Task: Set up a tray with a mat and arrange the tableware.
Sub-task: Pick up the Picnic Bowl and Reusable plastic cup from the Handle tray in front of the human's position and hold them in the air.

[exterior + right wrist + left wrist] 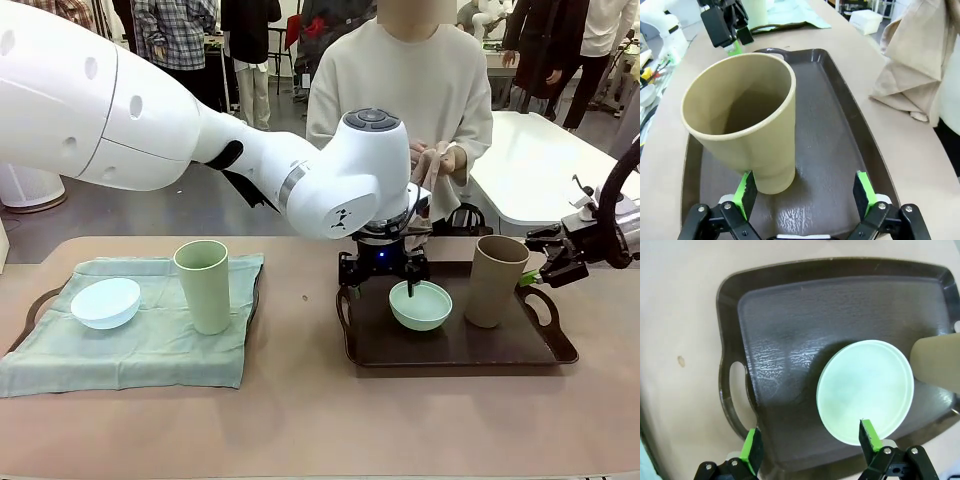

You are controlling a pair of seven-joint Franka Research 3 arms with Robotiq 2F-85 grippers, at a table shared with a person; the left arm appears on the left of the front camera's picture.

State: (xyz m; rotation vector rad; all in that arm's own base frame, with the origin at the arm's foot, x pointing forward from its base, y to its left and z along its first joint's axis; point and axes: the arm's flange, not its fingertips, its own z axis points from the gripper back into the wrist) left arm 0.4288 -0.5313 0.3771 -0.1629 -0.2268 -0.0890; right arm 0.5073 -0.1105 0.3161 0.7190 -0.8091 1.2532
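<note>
Hovering at centre frame, the left pincer (385,280), jaws wide and empty, hangs just above the mint green bowl (421,305) on the dark tray (450,350). The right pincer (553,262), likewise wide, sits at the right edge near the tan cup (495,280). At lower left, the pale blue bowl (105,302) and sage cup (203,285) stand on the green mat (150,350).

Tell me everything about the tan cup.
Tall, handleless, matte tan cup, plastic by its look, wider at the rim than the base, empty. It stands upright on the right part of the dark tray, right of the mint bowl. The open right claw faces it without gripping.
</note>
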